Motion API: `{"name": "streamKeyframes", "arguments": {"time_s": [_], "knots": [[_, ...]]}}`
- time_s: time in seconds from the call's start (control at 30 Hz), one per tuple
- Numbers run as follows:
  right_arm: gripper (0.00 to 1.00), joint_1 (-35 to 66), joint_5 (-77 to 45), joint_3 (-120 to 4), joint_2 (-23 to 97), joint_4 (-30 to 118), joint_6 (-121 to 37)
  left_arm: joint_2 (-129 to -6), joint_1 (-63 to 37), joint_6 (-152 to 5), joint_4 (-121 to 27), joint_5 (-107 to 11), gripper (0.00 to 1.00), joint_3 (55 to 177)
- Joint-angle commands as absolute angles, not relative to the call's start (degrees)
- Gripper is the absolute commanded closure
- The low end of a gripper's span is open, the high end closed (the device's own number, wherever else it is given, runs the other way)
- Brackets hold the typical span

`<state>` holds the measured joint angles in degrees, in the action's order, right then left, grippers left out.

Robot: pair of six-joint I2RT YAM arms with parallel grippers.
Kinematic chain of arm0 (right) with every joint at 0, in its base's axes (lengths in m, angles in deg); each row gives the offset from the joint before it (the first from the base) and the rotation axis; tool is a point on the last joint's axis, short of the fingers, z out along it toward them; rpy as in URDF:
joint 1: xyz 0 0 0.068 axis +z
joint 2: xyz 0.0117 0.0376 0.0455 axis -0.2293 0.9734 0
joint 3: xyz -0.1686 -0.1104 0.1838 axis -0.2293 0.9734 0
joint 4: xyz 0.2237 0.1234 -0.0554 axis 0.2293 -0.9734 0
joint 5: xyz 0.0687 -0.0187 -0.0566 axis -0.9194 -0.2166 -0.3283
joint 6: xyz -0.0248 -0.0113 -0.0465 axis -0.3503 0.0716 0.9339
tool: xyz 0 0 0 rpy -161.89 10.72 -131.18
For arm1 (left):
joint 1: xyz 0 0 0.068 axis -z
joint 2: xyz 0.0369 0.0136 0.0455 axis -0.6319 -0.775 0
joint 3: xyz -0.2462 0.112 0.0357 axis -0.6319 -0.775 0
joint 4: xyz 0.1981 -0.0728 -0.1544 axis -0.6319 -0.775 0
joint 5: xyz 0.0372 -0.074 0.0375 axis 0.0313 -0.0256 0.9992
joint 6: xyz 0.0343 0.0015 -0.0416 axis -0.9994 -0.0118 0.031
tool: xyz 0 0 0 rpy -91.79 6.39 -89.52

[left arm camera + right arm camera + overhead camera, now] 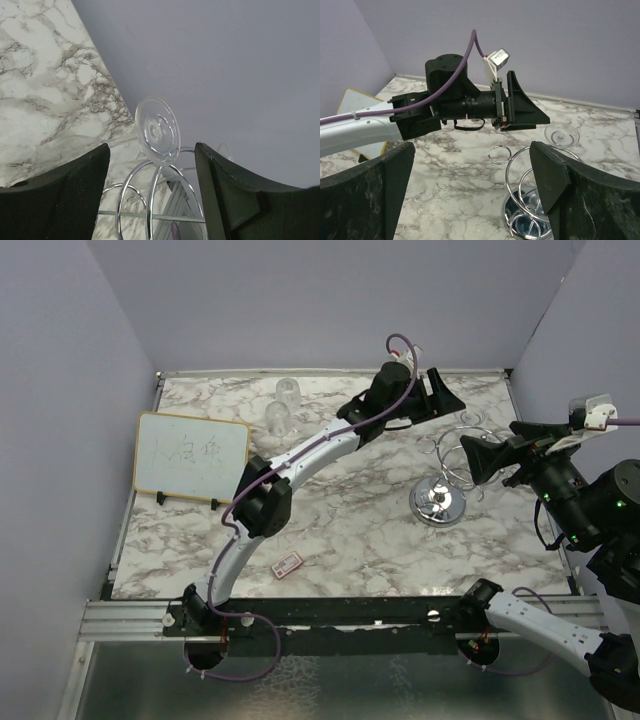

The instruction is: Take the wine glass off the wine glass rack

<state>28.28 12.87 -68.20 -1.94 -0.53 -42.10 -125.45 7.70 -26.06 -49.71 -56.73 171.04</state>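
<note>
The chrome wine glass rack stands at the right of the marble table, with a round mirror base, a post and wire loops. A clear wine glass hangs upside down in a far loop, its round foot on top. My left gripper is open just behind the rack. In the left wrist view the foot and the loops lie between and beyond its fingers, untouched. My right gripper is open and empty, right of the rack. Its view shows the foot, the rack base and the left gripper.
Two more clear glasses lie on the table at the back centre. A framed whiteboard stands at the left. A small pink item lies near the front. Purple walls close in the back and both sides.
</note>
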Motion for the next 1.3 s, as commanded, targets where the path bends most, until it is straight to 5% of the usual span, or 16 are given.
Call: {"name": "streamKeyframes", "arguments": {"time_s": [0.0, 1.27], "knots": [[0.00, 28.4, 12.8, -68.7, -2.4, 1.3, -40.8, -129.0, 8.3, -25.8, -55.2, -57.8, 0.32, 178.5], [0.00, 28.4, 12.9, -66.9, -2.6, 2.5, -40.4, -133.7, 8.3, -18.8, -51.0, -64.8, 0.72, 183.6]]}}
